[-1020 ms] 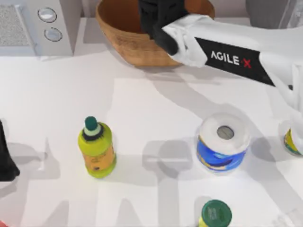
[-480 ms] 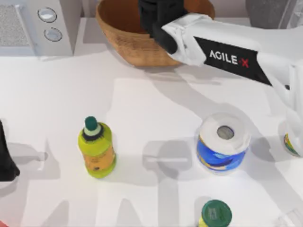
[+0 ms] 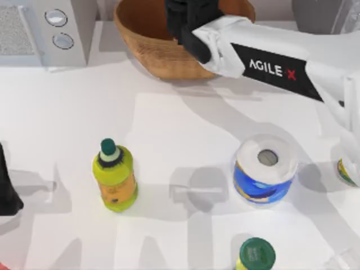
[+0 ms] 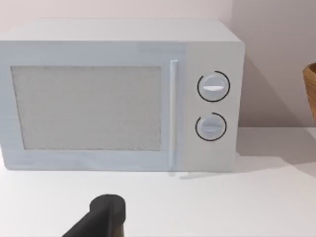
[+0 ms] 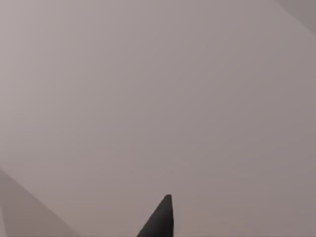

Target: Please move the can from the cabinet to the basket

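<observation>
The right gripper (image 3: 188, 17) was held over the basket (image 3: 146, 42), with the arm reaching in from the cabinet (image 3: 312, 14) side. Whether it was gripping anything could not be told. The can's place could not be told either; it was judged to be hidden under that gripper, above or inside the basket. Its look was therefore left undescribed. A drink can was judged light, stiff, thin-walled and slippery, best taken across its side at mid-height. The left gripper (image 3: 7, 191) was parked well apart from the basket.
</observation>
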{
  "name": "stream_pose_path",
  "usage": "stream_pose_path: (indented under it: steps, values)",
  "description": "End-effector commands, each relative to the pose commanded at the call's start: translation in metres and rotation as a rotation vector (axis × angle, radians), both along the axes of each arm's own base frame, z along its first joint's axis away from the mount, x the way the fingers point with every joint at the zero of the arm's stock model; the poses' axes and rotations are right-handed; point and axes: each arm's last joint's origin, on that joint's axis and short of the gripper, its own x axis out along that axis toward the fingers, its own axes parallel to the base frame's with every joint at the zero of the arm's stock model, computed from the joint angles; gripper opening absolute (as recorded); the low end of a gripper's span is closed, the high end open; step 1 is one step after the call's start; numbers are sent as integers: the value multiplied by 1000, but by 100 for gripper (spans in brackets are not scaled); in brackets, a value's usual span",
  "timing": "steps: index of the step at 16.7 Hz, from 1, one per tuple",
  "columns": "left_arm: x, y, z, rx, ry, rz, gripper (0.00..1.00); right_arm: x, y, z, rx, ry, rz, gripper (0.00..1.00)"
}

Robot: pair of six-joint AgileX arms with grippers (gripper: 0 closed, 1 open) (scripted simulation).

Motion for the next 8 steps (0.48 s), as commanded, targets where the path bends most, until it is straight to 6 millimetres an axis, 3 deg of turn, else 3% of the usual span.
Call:
stream_pose_path:
  steps: [2, 8]
  values:
    - [0, 0, 0, 0, 0, 0, 100, 0, 0, 0, 0, 0, 0, 98]
    - [0, 0, 0, 0, 0, 0, 100, 0, 0, 0, 0, 0, 0, 100]
